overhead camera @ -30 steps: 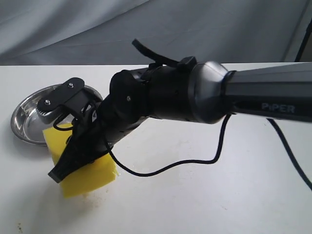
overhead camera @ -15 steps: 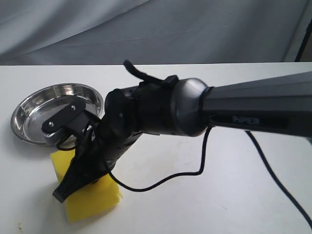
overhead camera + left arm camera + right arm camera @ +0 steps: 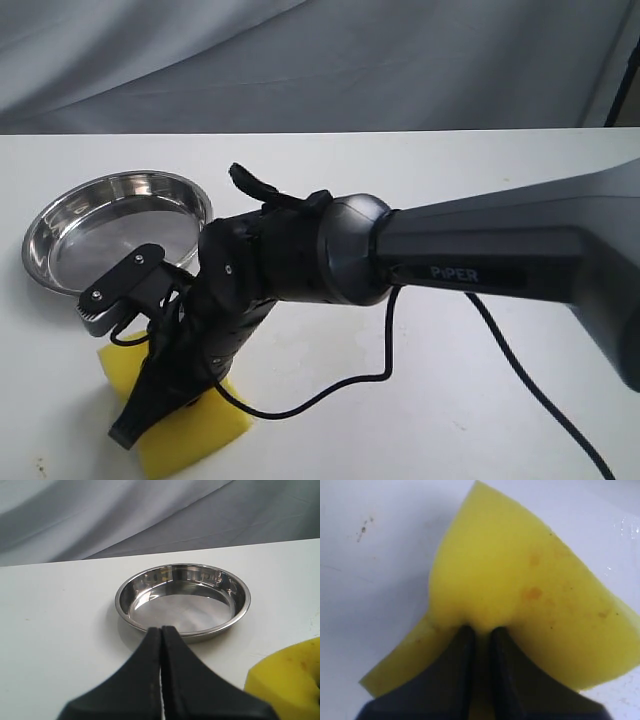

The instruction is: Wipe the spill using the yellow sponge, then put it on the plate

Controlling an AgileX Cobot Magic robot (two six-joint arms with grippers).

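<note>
The sponge (image 3: pixel 520 590) is pinched against the table (image 3: pixel 370 580) by the right gripper (image 3: pixel 481 630); the left gripper (image 3: pixel 161 631) is closed, empty

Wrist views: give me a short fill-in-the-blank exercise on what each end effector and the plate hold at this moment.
1. The right end effector is shut on the yellow ______.
2. The left end effector is ______ and grips nothing.
3. The steel plate is ______; the sponge is not on it.
Missing words: sponge; shut; empty.
</note>
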